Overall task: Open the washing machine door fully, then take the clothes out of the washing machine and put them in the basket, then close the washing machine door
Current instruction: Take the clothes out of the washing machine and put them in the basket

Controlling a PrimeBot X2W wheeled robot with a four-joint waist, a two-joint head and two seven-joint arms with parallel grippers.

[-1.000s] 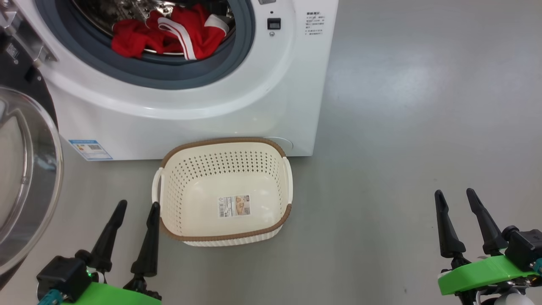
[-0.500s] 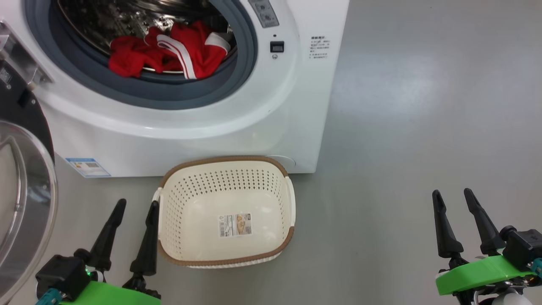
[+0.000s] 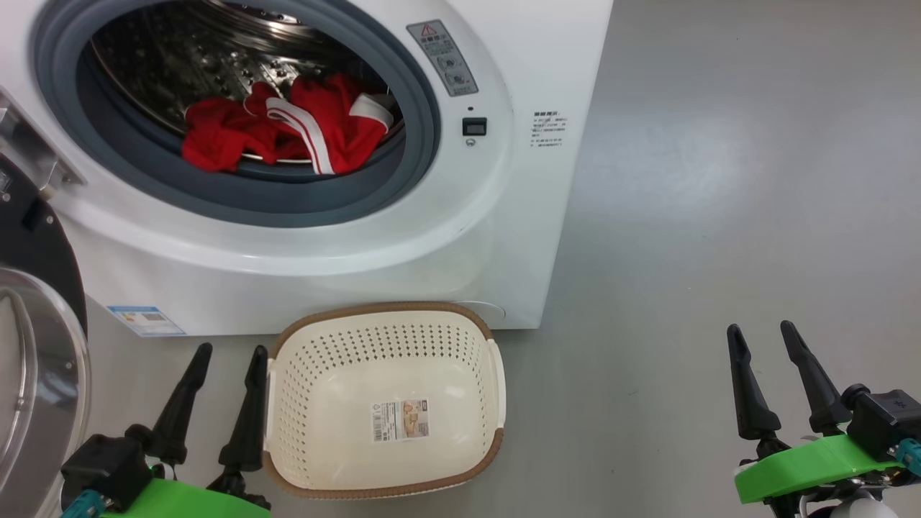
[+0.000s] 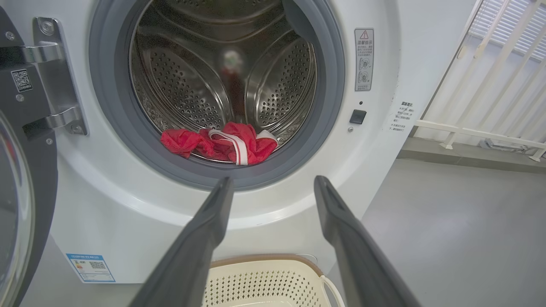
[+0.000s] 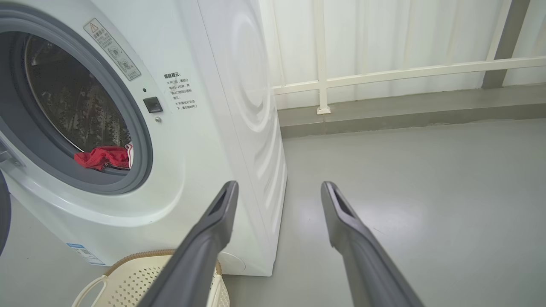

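Two dark-fingered hands sit low in the head view. The left hand (image 3: 232, 351) is just beside the basket (image 3: 381, 309), and the right hand (image 3: 759, 329) is well apart from it over bare floor (image 3: 719, 180). Both are spread wide and hold nothing. The washing machine door (image 3: 36, 403) is swung open at the left edge. The red clothes (image 3: 288, 133) lie at the front lip of the drum in the washing machine (image 3: 432, 244). The basket stands empty on the floor, against the foot of the machine.

The opening step looks done, so taking the clothes out appears to be the step in hand. The next move likely calls for one hand to reach up past the grey gasket (image 3: 302, 201) and close on the fabric.

A sticker (image 3: 401, 420) with a barcode lies on the basket's bottom, and a blue label (image 3: 144, 320) sits low on the machine. The print on both is too small to read.

In the left wrist view, the open fingers point at the clothes. A warning label (image 4: 364, 59) carries a red triangle, and a square code sticker (image 4: 22, 79) sits beside the steel hinge (image 4: 55, 76).

In the right wrist view, the open fingers frame bare floor beside the machine. A block of small print (image 5: 179, 91) is illegible, and no brand name can be made out.
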